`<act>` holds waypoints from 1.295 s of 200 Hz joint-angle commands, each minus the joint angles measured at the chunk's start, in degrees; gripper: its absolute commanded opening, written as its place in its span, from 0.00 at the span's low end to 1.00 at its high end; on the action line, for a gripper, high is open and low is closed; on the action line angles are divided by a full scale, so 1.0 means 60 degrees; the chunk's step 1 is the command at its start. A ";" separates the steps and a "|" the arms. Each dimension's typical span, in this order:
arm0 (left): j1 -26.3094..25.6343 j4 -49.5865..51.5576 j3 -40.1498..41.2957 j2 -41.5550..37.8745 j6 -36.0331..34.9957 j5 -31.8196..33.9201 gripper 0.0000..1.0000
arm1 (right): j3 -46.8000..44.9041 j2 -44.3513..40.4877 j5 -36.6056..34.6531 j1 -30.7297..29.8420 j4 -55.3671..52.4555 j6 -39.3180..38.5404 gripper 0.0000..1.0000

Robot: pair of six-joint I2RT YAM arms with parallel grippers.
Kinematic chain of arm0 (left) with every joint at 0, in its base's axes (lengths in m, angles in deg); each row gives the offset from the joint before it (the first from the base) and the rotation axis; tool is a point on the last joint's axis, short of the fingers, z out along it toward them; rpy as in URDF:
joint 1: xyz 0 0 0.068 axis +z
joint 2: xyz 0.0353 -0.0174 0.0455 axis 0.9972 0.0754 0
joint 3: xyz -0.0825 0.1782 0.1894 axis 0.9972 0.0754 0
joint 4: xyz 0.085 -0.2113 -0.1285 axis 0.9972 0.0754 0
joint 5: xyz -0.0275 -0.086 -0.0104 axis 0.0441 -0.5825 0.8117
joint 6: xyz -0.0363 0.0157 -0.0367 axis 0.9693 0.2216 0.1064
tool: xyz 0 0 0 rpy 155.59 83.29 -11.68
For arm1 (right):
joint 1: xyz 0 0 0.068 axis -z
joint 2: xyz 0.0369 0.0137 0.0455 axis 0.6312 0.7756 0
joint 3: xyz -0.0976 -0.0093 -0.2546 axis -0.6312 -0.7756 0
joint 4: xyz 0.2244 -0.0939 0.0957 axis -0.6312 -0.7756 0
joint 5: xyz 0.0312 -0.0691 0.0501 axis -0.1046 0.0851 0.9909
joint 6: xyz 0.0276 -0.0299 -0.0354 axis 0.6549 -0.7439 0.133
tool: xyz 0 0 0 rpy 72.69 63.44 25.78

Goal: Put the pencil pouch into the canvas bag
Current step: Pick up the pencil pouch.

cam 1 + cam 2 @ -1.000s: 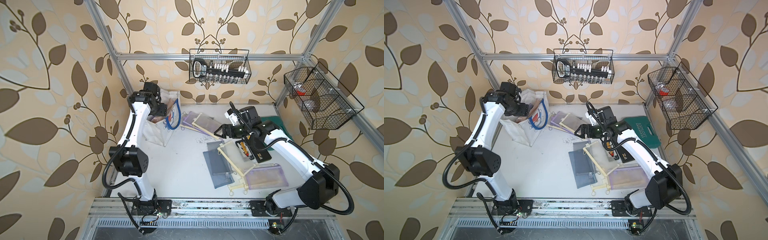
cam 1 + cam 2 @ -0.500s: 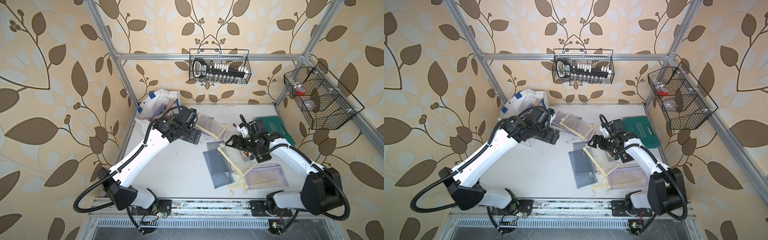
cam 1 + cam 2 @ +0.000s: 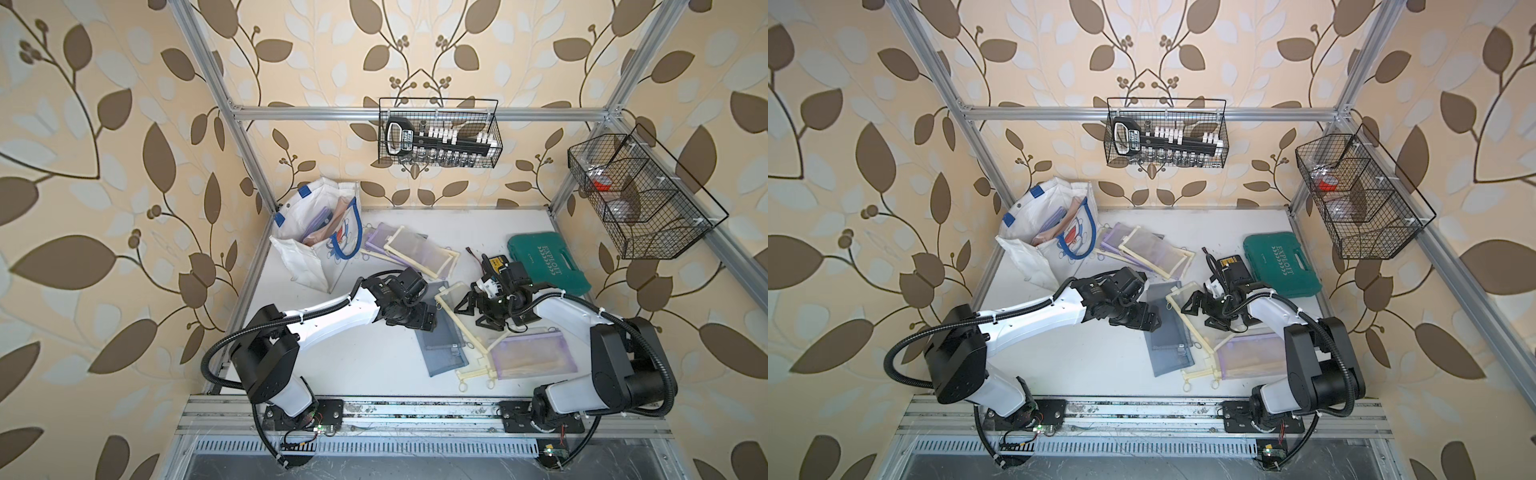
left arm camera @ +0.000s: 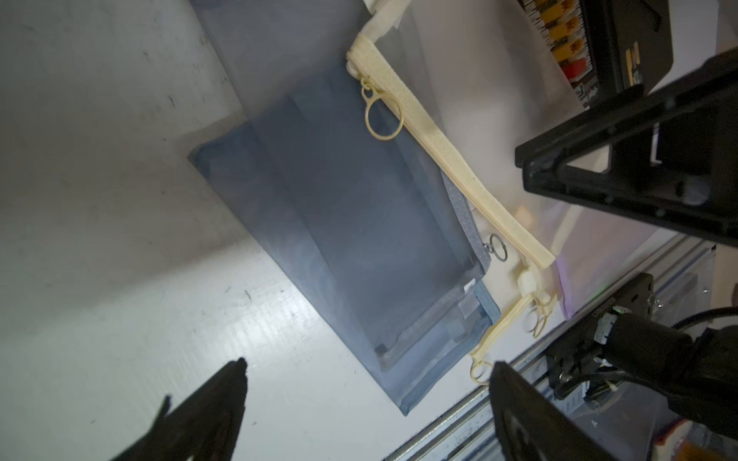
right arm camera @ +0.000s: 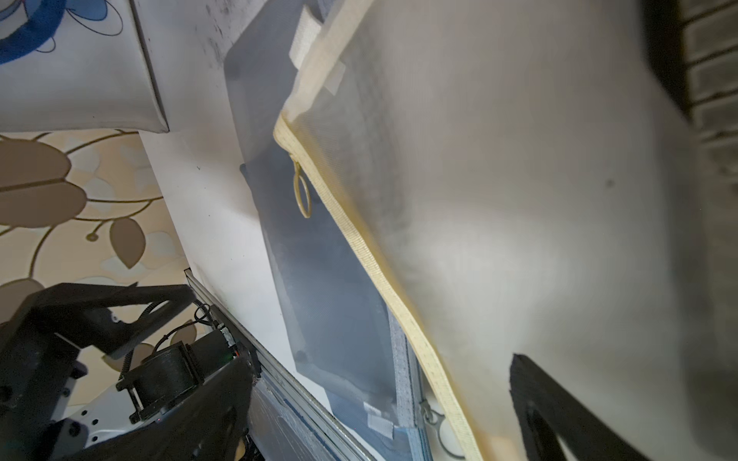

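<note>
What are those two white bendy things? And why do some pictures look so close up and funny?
They are two robot arms, standing at the edge of a white table. Each ends in a gripper, a claw with two fingers. Two pictures come from a camera high up, looking down on everything. The two close-up ones come from small cameras on the arms' wrists. On the table lie flat zip pouches: a blue-grey pouch, a cream-edged pouch, a purple pouch, and more pouches beside the canvas bag, which has things inside. There is a teal tool case too. The left gripper and right gripper are both open, holding nothing.
</note>
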 commanded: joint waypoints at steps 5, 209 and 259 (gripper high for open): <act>0.0007 -0.1689 0.0443 0.0251 0.1194 -0.0487 0.88 | -0.0347 0.0335 0.0286 -0.0208 0.0538 0.0106 0.99; 0.0138 -0.1294 -0.0418 0.0790 0.0249 -0.0154 0.00 | 0.0173 0.0126 -0.0102 -0.0699 0.0596 0.0118 0.82; 0.0138 0.1262 -0.1533 -0.0634 -0.1420 0.0678 0.00 | 0.1084 -0.0017 -0.0218 -0.0512 0.0065 -0.0053 0.86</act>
